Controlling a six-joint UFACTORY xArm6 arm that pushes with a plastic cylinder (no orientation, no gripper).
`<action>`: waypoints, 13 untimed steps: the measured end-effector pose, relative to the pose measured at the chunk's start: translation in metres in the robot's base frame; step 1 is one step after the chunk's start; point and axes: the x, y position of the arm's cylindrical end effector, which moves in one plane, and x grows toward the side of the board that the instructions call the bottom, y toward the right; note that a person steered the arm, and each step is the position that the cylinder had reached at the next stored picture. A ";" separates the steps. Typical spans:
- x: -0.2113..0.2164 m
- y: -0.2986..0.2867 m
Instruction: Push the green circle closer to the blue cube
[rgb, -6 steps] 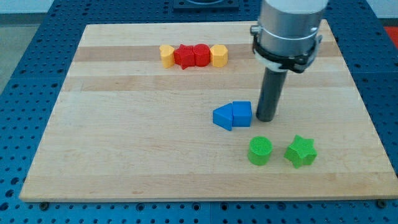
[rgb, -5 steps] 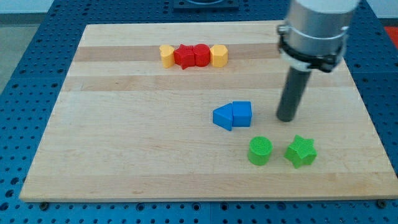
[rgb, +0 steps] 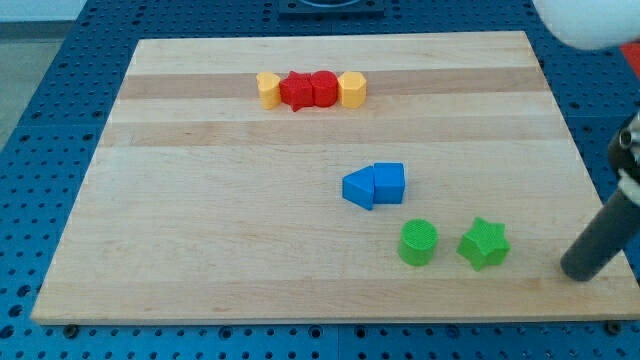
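The green circle (rgb: 418, 242) lies near the board's bottom edge, below and to the right of the blue cube (rgb: 390, 183). A gap separates them. A blue triangle (rgb: 358, 188) touches the cube's left side. A green star (rgb: 484, 243) sits just right of the circle. My tip (rgb: 577, 272) rests on the board at the view's bottom right, well right of the green star, with the rod leaning up to the right.
A row of blocks lies near the top: a yellow block (rgb: 267, 89), two red blocks (rgb: 308, 90) and another yellow block (rgb: 352, 89). The wooden board (rgb: 200, 200) lies on a blue perforated table (rgb: 40, 120).
My tip has moved from just right of the blue cube down and to the right, to the board's bottom right corner. No block has moved.
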 end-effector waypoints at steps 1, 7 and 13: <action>0.011 -0.036; -0.017 -0.148; -0.040 -0.176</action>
